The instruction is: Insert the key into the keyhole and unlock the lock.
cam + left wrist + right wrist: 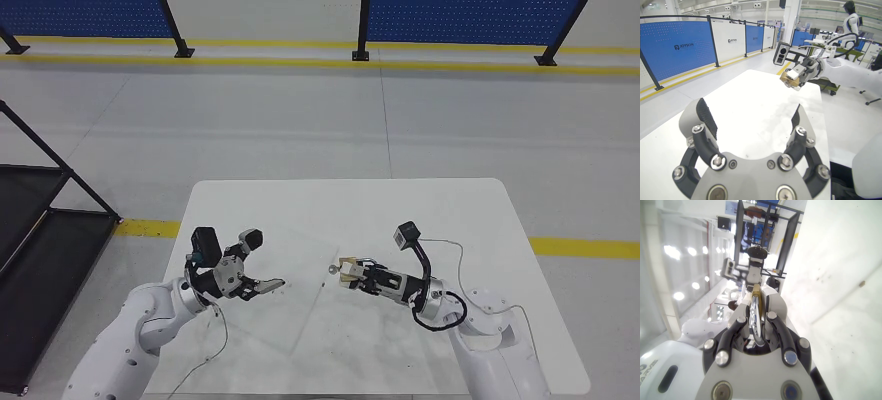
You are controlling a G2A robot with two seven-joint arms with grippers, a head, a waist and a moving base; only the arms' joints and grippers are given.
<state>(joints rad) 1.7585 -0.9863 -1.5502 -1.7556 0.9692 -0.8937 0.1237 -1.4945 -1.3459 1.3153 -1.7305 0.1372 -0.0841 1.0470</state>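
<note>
My right gripper (352,272) is shut on a brass padlock (348,268) and holds it well above the middle of the white table (450,220). The lock's free end points at the other arm. In the left wrist view the padlock (790,80) shows a silver round face at that end, clamped in the right gripper (797,77). The right wrist view has the silver shackle (755,317) and brass body (756,291) between the right gripper (757,298) fingers. A small grey piece (332,268) sits just off the lock's end; I cannot tell if it is the key. My left gripper (262,264) (749,104) is open and empty, a short way from the lock.
A black metal rack (40,230) stands on the floor left of the table. Blue barrier panels (90,18) line the far side of the room. A small brownish speck (862,283) lies on the tabletop.
</note>
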